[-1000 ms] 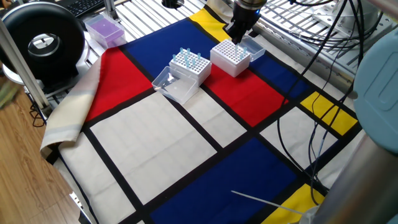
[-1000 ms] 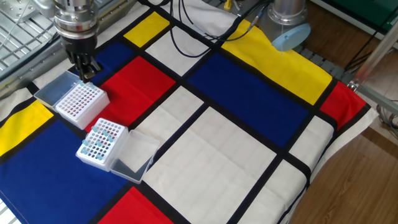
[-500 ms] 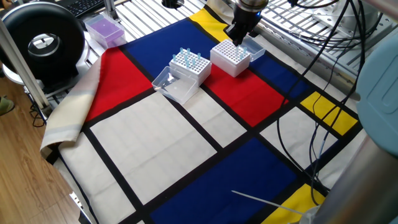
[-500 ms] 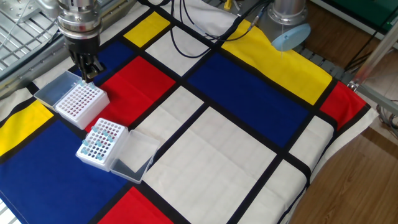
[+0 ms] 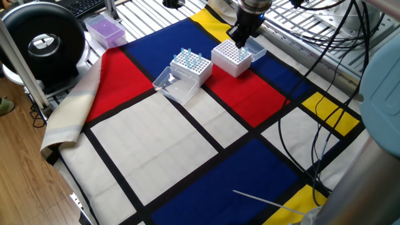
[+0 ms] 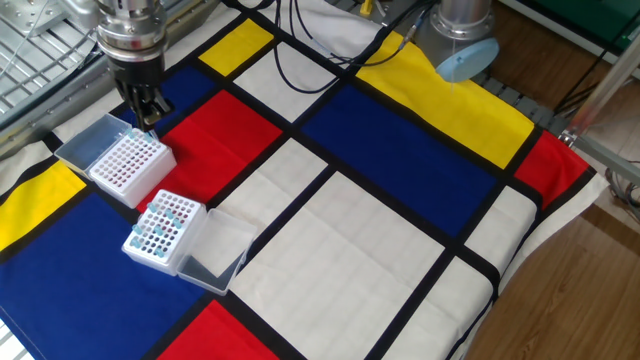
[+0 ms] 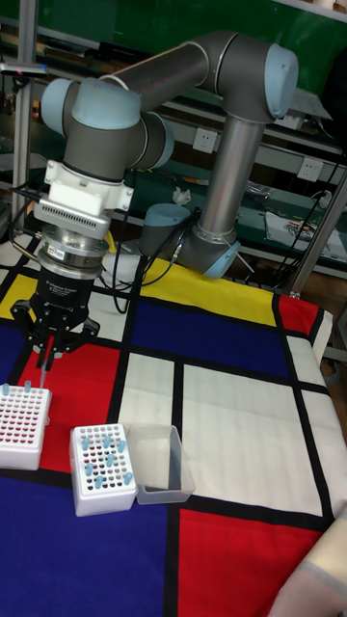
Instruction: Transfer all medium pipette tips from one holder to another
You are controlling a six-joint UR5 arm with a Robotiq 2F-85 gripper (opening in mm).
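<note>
No writing or brand could be read on any of the boxes.

The gripper (image 7: 43, 359) hung just above the far corner of one white holder (image 6: 130, 167), its two fingers (image 6: 143, 107) drawn close together with only a thin gap. A slim pale-blue shape showed at their ends in the other fixed view, so they seemed to be pinched on one tip (image 6: 147, 130), though it was too small to be sure. The tip's end stood just over the holder's top. That holder's clear lid (image 6: 88, 141) lay open behind it on the checked cloth (image 6: 330, 240).

A few tips (image 7: 13, 388) already stood along this holder's far edge. Most of the medium pipette tips (image 6: 160, 227) sat upright in the second white holder (image 7: 103, 469), just beside the first, its clear lid (image 7: 159, 465) folded open at its side. A purple box (image 5: 105, 30) lay well apart, beside a black round device (image 5: 42, 44).
</note>
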